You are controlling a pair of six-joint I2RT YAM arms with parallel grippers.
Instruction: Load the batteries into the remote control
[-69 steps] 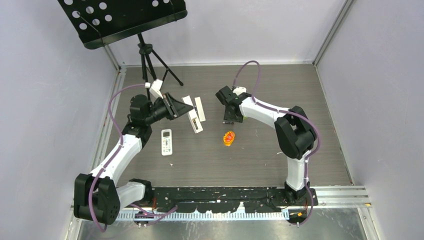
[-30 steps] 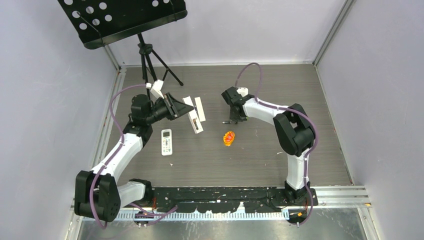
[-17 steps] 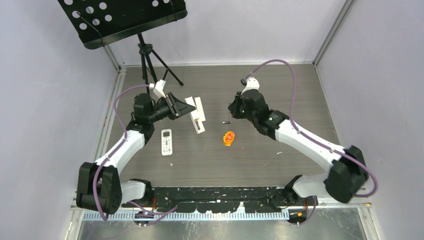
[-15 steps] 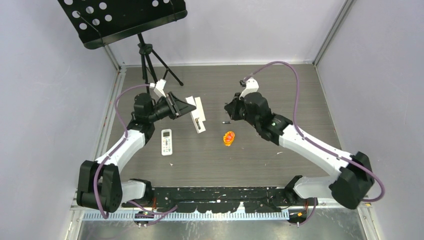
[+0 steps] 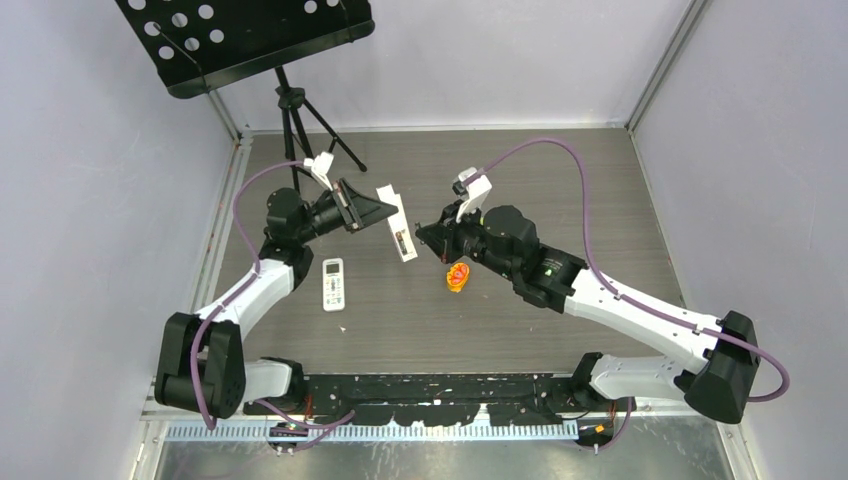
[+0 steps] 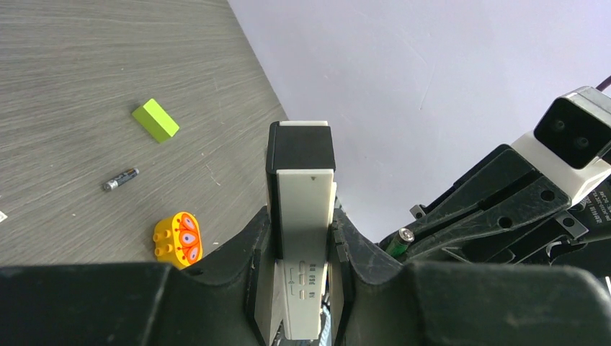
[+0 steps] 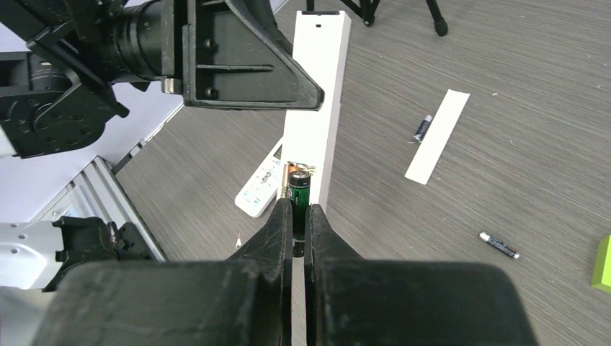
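Note:
My left gripper (image 5: 378, 212) is shut on a long white remote control (image 5: 397, 222) and holds it off the table, tilted. In the left wrist view the remote control (image 6: 301, 209) stands between the fingers of the left gripper (image 6: 301, 234). My right gripper (image 7: 297, 216) is shut on a dark green battery (image 7: 299, 193), whose tip is right at the lower end of the remote control (image 7: 317, 108), by a coppery contact. In the top view the right gripper (image 5: 425, 236) is just right of the remote. Two more batteries (image 7: 422, 127) (image 7: 498, 245) lie on the table.
A second, smaller white remote (image 5: 333, 283) lies on the table at the left. An orange-yellow toy (image 5: 457, 275) sits under the right arm. A lime-green block (image 6: 155, 120) and a white strip (image 7: 437, 135) lie farther back. A black music stand (image 5: 290, 100) stands at the back left.
My right arm has swung left from the back middle of the table and carried a battery up to the remote. My left gripper has held the remote nearly still.

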